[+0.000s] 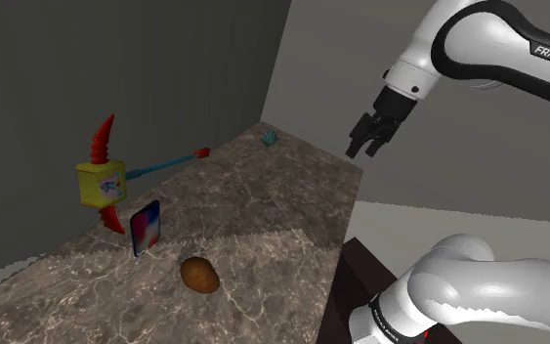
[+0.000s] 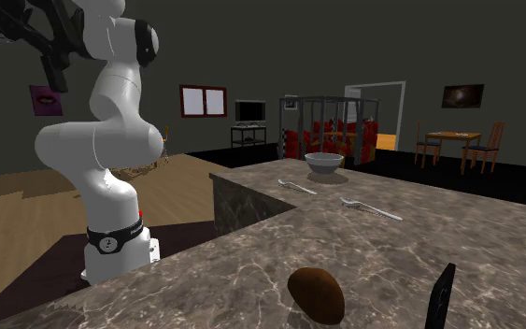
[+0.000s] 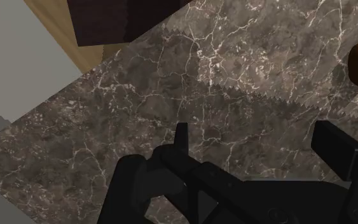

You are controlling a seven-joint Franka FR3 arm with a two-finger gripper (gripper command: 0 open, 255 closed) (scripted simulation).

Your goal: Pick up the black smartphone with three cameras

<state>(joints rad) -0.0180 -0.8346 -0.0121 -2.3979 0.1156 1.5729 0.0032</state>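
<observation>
One thin flat smartphone upright, veined dark marble counter

In the shoulder view the countertop runs from the lower left up to the centre. The smartphone stands on edge on it at centre left. The toy hammer is just behind the smartphone to the upper left, and the rounded lump lies below and to its right. A small object sits at the countertop's far corner. The gripper hangs at upper right, above the countertop's right edge. In the second exterior view a bowl sits mid-frame, behind the lump.
</observation>
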